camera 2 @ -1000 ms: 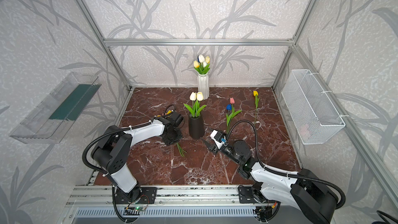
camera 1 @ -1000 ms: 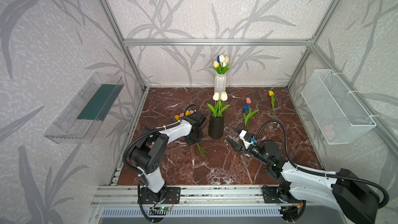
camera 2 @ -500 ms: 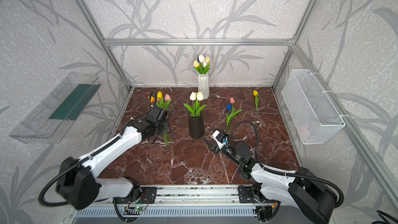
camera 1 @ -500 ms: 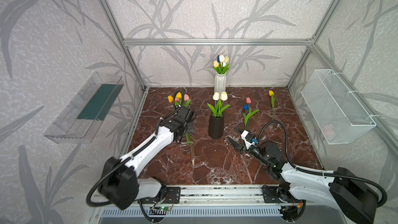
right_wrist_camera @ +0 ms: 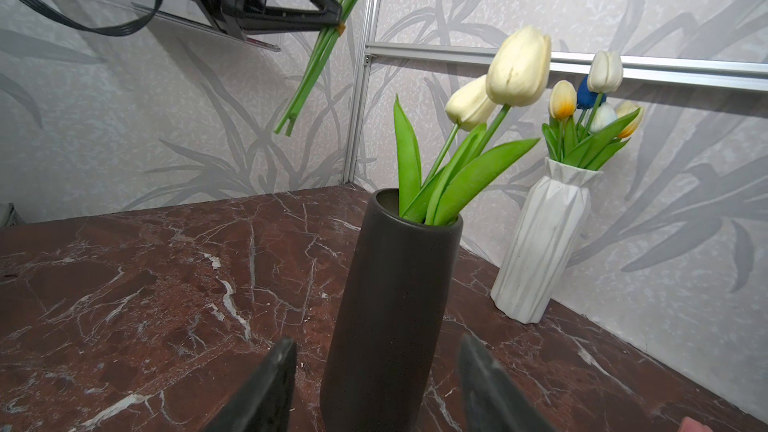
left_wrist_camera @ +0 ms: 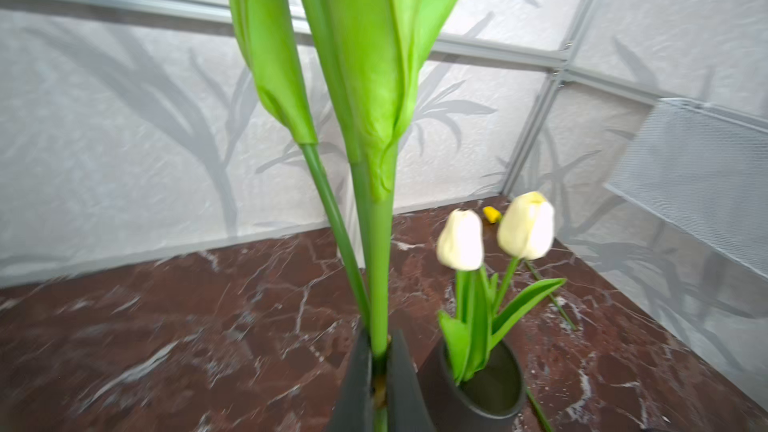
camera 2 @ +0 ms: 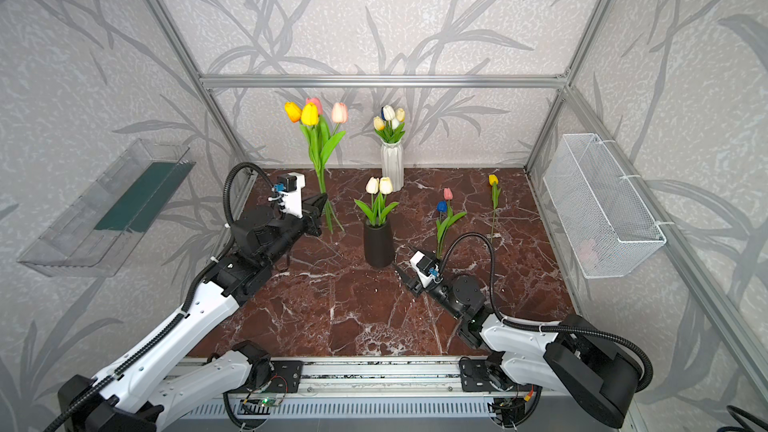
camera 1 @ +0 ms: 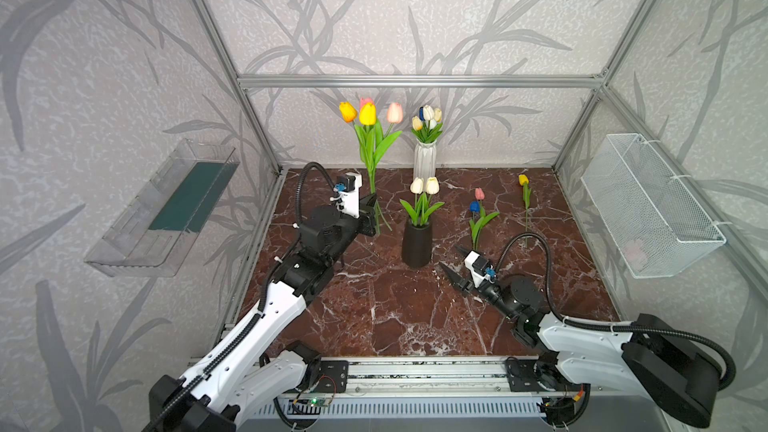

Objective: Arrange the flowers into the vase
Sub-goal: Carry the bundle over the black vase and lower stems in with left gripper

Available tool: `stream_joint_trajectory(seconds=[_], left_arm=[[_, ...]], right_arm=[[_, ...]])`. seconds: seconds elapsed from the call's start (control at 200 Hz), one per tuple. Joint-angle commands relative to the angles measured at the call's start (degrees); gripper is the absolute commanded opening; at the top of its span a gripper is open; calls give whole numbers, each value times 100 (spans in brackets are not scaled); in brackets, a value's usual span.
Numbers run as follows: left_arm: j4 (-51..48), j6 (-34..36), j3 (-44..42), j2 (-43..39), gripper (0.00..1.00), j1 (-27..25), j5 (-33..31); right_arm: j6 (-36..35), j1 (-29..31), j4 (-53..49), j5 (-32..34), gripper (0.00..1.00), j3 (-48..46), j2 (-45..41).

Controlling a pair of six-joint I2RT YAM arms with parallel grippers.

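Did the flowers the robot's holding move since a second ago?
Yes. The held bunch rose: its heads lay low beside the black vase, and now stand above it, in the left gripper.

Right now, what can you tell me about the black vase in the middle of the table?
The black vase is a matte, dark, tall cylinder, like ceramic. It stands upright near the middle of the red marble table. Two cream tulips with green leaves stand in it. The right gripper points at it, jaws open, not touching.
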Motion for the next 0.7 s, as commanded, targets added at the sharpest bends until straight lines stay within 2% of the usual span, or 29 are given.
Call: stream_joint_trajectory(seconds=[0.0, 0.235, 0.53, 0.695], left_arm=[[1201, 650, 132, 234, 0, -94, 1276], [2597, 351, 1, 912, 0, -191, 2126], [3908, 62, -39, 1904, 0, -228, 1858], [3970, 19, -42, 2191, 0, -235, 1773]], right_arm=[[-96, 28, 254, -15, 63, -46, -130], [-98, 27, 125, -90, 63, -48, -243], [-71, 28, 93, -160, 63, -50, -295], [-89, 28, 31, -191, 63, -45, -369]])
